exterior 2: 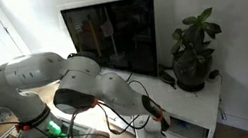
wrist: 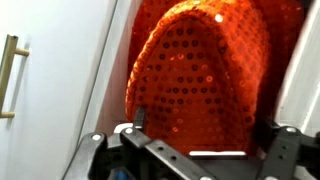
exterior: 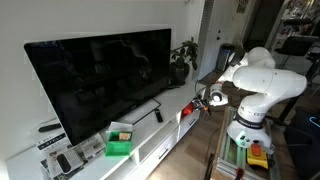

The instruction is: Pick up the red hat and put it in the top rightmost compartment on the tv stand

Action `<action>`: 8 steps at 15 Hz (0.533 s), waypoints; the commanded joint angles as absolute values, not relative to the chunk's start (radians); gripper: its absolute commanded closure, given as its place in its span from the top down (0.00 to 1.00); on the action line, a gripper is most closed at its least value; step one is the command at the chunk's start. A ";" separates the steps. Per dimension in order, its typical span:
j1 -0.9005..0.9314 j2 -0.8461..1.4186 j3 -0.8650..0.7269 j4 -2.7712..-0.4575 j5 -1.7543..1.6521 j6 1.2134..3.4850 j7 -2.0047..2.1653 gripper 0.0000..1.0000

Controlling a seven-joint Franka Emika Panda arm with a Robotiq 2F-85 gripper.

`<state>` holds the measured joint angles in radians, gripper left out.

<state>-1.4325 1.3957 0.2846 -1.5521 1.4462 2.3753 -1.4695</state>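
The red hat point(wrist: 200, 80), a sequined dome, fills the wrist view and sits inside the top rightmost compartment point(wrist: 113, 60), whose white walls glow red. My gripper point(wrist: 207, 130) is at the compartment mouth with its fingers spread wide on either side of the hat's lower edge; it looks open. In both exterior views the gripper point(exterior: 203, 99) point(exterior 2: 153, 106) is pressed to the front end of the long white tv stand point(exterior: 165, 138) point(exterior 2: 200, 109). Only a red speck of the hat point(exterior: 197, 100) shows there.
A big black TV point(exterior: 100, 80) stands on the stand, with a green box point(exterior: 120, 142) in front of it and a potted plant point(exterior 2: 194, 52) at the end. A white door with a brass handle point(wrist: 8, 75) is beside the compartment.
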 commanded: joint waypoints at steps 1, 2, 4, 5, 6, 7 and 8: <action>-1.350 1.327 0.182 -1.579 1.553 2.333 -1.543 1.00; -1.336 1.315 0.161 -1.585 1.584 2.327 -1.575 1.00; -1.304 1.295 0.116 -1.594 1.620 2.293 -1.610 1.00; -1.295 1.291 0.099 -1.596 1.639 2.264 -1.629 1.00; -1.278 1.286 0.078 -1.601 1.647 2.240 -1.634 1.00; -1.263 1.286 0.056 -1.605 1.649 2.210 -1.631 1.00; -1.249 1.284 0.038 -1.609 1.660 2.192 -1.641 1.00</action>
<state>-1.2960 1.3188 0.1036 -1.5652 1.6041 2.2681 -1.5982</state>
